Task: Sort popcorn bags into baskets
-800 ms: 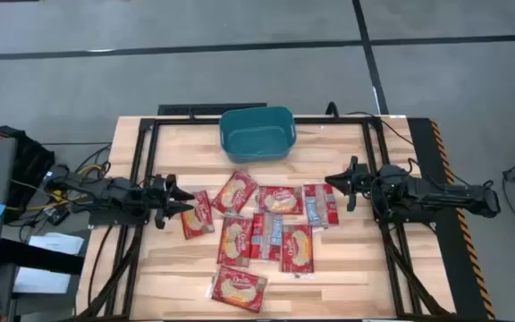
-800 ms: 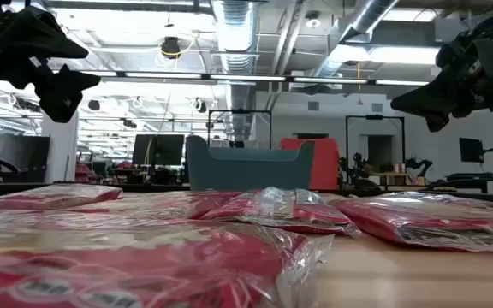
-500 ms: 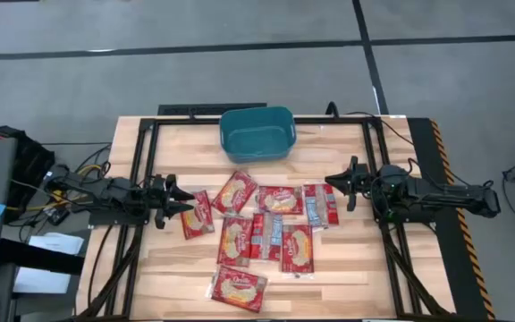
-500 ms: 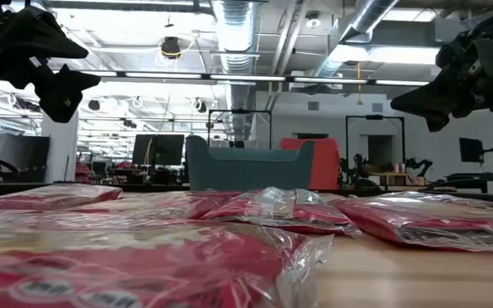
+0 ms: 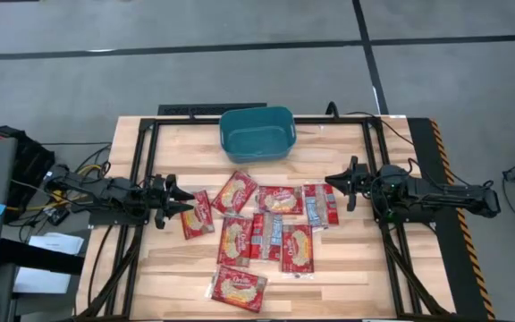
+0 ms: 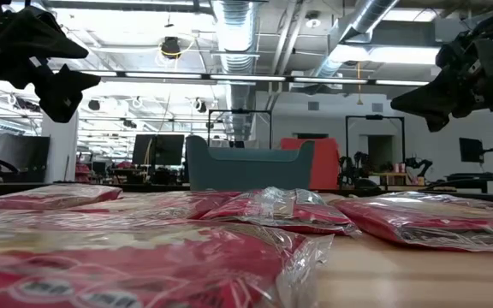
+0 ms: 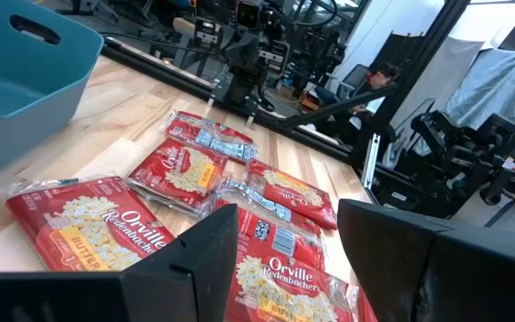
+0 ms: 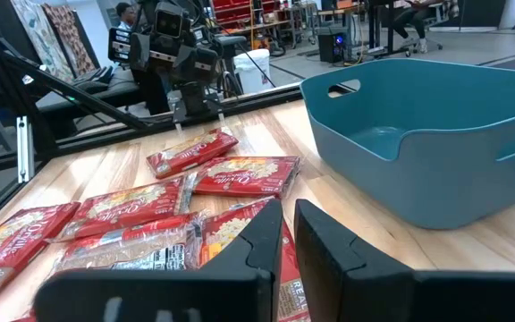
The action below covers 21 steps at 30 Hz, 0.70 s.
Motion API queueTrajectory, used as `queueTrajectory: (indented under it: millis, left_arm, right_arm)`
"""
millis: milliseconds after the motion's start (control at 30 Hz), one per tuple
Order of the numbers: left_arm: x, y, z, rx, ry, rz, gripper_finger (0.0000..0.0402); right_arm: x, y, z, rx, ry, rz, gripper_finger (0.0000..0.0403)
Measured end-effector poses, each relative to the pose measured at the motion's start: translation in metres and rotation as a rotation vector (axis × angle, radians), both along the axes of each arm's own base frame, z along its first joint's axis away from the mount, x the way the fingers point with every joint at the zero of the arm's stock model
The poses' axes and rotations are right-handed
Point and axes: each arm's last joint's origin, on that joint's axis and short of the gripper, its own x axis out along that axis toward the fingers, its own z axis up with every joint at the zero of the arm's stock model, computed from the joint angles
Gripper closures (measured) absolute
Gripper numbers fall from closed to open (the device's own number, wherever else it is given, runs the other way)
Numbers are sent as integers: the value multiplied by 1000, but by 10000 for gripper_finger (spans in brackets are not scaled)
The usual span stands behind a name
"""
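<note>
Eight overlapping popcorn bags (image 5: 266,228) partly hidden, basket (image 5: 257,133) empty, left claw (image 5: 184,204) released, right claw (image 5: 333,184) nearly clenched.

My left arm lay low and nearly level, reaching in from the left edge of the table (image 5: 347,277) toward its middle. My left gripper (image 5: 182,202) hung above the wood with nothing between its fingers (image 7: 206,252), which stood apart with a clear gap. My right arm stretched in the same way from the table's right edge, wrist level and pointing at the table's middle. My right gripper (image 5: 333,182) also hung clear of the tabletop, its two fingers (image 8: 259,234) drawn close together with only a thin slit between them, gripping nothing. The two grippers faced each other across the table's middle, well apart.
</note>
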Motion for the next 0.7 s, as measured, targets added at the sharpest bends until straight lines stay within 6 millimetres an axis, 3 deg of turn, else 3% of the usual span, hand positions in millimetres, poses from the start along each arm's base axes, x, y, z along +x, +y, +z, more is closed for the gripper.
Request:
queueTrajectory:
  millis: [700]
  left_arm:
    - [0, 1, 1, -5, -9, 44, 218]
  right_arm:
    - [0, 0, 0, 0, 0, 0, 343]
